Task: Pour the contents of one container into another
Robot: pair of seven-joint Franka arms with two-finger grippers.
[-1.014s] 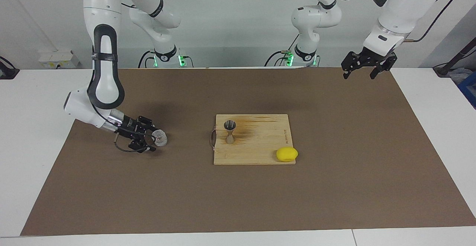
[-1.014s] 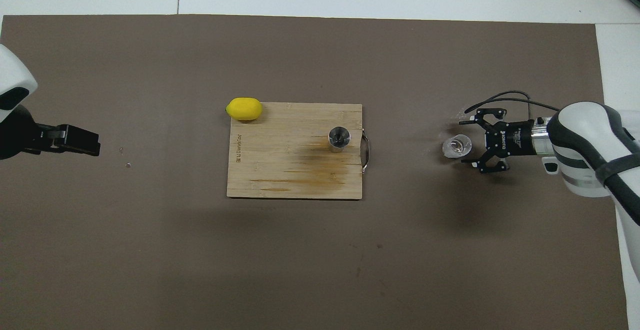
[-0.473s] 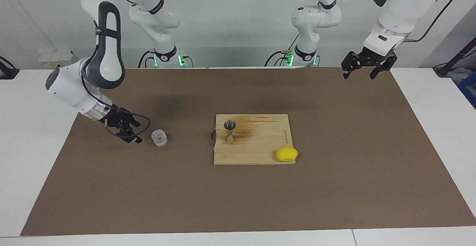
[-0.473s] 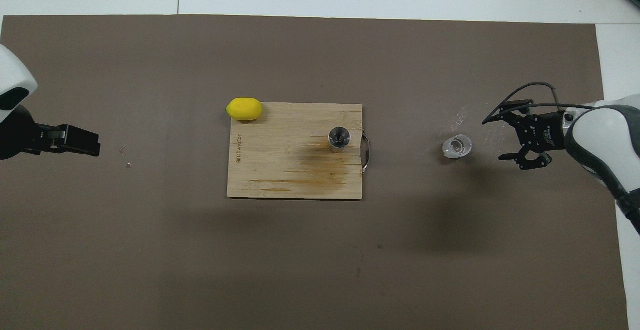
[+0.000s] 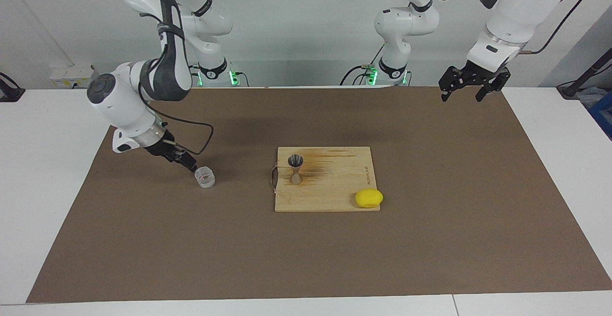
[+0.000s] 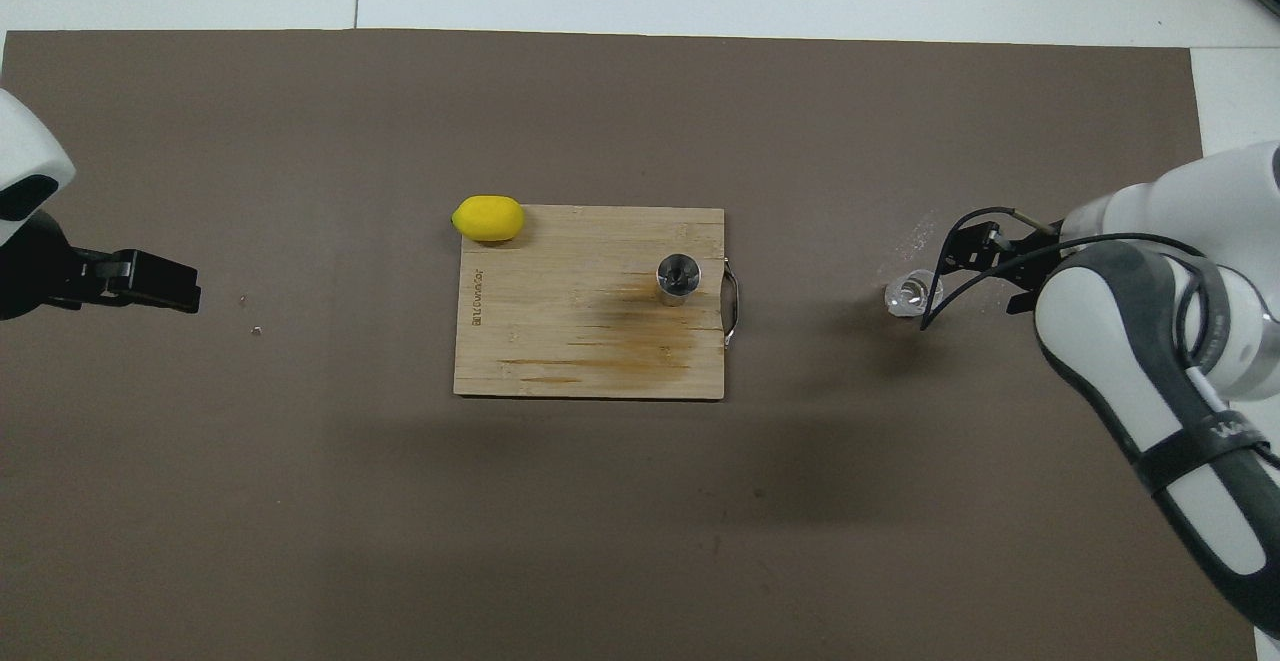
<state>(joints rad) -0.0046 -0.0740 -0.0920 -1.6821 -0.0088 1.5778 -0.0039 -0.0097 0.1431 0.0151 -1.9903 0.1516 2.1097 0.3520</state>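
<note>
since a second ago the right gripper (image 5: 184, 162) has risen and swung round; it now hangs just beside the cup's rim, and i cannot tell how its fingers stand. the cup is upright on the mat, toward the right arm's end, well apart from the board (image 5: 330, 196). that looks like the pour being over, or a fresh grasp coming. the cup is clear and ribbed. the jigger (image 5: 295, 168) stands on the board. the left gripper (image 5: 468, 89) waits, spread.
</note>
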